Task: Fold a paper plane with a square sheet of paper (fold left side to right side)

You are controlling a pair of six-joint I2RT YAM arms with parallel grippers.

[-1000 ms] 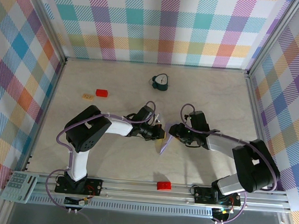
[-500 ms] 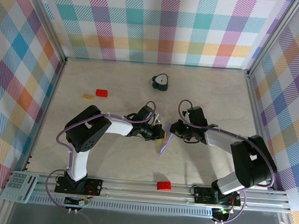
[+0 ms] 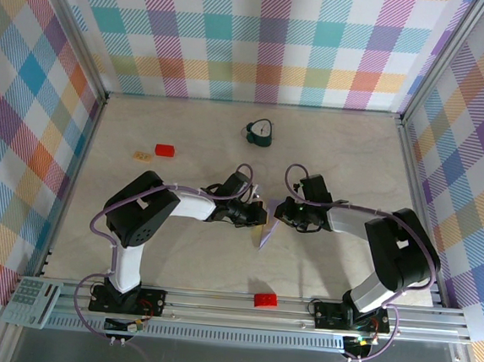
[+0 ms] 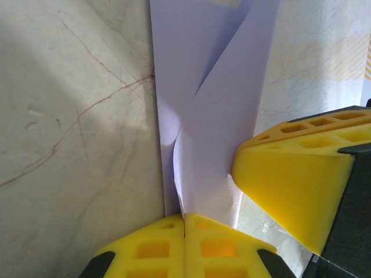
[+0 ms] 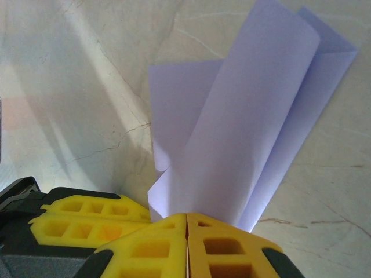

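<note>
Just right of centre in the top view, the paper plane (image 3: 266,232) lies as a narrow lavender wedge on the marbled table (image 3: 176,260), with the left gripper (image 3: 254,217) at its left side and the right gripper (image 3: 282,212) at its upper right. The left wrist view has the left gripper's yellow fingers (image 4: 151,255) pressed together at the bottom edge, pinching the lower end of the creased paper, with a right-gripper finger just beside its right edge. In the right wrist view the right gripper's fingers (image 5: 226,249) are closed tight at bottom centre on the folded layers, which fan toward the upper right.
</note>
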